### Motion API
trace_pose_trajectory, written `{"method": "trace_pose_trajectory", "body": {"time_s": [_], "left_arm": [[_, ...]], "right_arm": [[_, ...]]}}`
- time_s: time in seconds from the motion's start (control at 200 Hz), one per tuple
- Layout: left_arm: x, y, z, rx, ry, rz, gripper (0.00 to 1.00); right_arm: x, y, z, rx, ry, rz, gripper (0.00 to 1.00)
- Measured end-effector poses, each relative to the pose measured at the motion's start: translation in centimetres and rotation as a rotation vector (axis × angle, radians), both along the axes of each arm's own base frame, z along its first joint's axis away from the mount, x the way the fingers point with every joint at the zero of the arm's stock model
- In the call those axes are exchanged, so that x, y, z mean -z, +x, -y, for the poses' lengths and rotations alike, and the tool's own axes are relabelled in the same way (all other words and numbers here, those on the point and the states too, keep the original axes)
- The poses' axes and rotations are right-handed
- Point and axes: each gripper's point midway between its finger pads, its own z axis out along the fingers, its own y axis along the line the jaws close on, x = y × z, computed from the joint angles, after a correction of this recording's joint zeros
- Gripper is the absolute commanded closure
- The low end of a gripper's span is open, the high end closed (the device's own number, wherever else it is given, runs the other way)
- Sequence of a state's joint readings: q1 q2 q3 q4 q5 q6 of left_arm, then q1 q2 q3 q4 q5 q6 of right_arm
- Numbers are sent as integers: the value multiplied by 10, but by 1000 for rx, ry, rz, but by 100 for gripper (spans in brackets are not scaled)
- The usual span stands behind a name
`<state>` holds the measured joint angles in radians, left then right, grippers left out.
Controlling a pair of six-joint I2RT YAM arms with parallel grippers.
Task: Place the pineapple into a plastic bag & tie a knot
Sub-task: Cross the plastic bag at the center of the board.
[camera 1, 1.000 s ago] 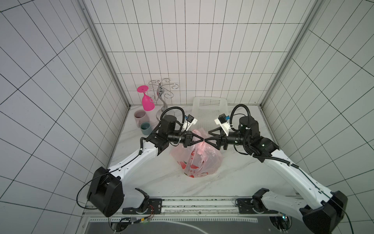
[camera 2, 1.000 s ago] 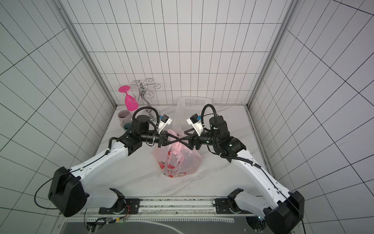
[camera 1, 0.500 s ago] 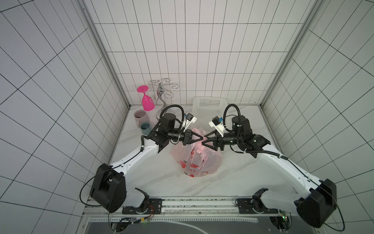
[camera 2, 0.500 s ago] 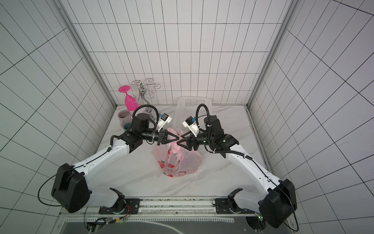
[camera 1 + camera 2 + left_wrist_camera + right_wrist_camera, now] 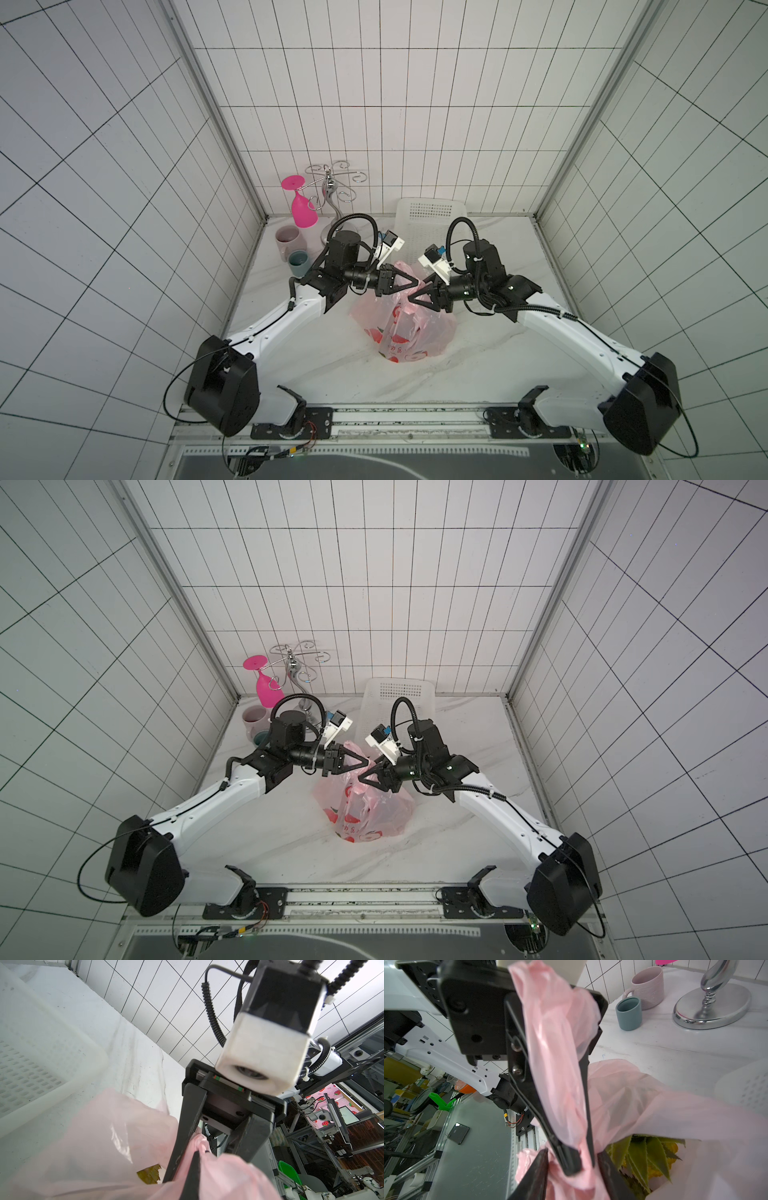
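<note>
At frame centre in both top views, left gripper (image 5: 420,283) clamps the bag (image 5: 409,332) handle; right gripper (image 5: 411,300) jaws stand apart, astride it.

The plastic bag (image 5: 415,336) is seen in translucent pale pink with red fruit prints, the pineapple (image 5: 639,1155) in green and yellow, the perforated basket (image 5: 430,214) in white, the wine glass (image 5: 302,210) in magenta, the cup (image 5: 299,262) in grey-blue

White tiled walls (image 5: 374,83) with dark grout on three sides of a pale marble-veined tabletop (image 5: 332,365), even light.
</note>
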<state>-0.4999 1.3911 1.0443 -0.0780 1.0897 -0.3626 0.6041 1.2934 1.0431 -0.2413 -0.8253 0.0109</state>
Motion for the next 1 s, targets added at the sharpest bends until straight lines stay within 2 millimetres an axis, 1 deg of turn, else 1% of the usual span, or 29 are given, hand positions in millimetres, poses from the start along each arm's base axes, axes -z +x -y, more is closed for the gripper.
{"method": "trace_pose_trajectory", "body": {"time_s": [0.08, 0.095, 0.14, 0.175, 0.225, 0.295, 0.385, 0.55, 0.685, 0.76, 0.86, 0.919, 0.949, 0.999], "left_arm": [[0, 0, 0, 0, 0, -3, 100], [0, 0, 0, -1, 1, -4, 98], [0, 0, 0, -2, 1, -5, 85], [0, 1, 0, -5, 2, -2, 77], [1, 1, 0, -10, 6, -1, 71], [1, 2, -1, -17, 12, 6, 64], [2, 3, -2, -35, 22, 14, 60], [-2, 0, -12, -86, 35, 66, 56], [0, -3, -19, -137, 73, 113, 55], [7, -4, -17, -155, 116, 140, 55], [25, -11, -11, -162, 201, 167, 56], [33, -14, -8, -163, 246, 184, 59], [36, -15, -7, -164, 265, 193, 62], [41, -14, -7, -176, 291, 200, 72]], "right_arm": [[4, 1, -2, 4, -11, -11, 92], [5, 1, -2, 2, -13, -3, 94], [5, 2, -2, 9, -15, -3, 100], [5, 3, -2, 17, -18, -2, 100], [6, 6, -1, 29, -25, 2, 100], [6, 10, 2, 49, -28, 4, 100], [1, 13, 8, 69, -20, 10, 100], [-15, 20, 23, 113, 11, 30, 100], [-25, 18, 26, 117, 38, 31, 100], [-26, 17, 26, 114, 46, 20, 100], [-27, 15, 25, 108, 53, 7, 100], [-27, 15, 25, 107, 56, 0, 100], [-28, 15, 25, 107, 57, -1, 100], [-28, 15, 24, 108, 59, -1, 100]]}}
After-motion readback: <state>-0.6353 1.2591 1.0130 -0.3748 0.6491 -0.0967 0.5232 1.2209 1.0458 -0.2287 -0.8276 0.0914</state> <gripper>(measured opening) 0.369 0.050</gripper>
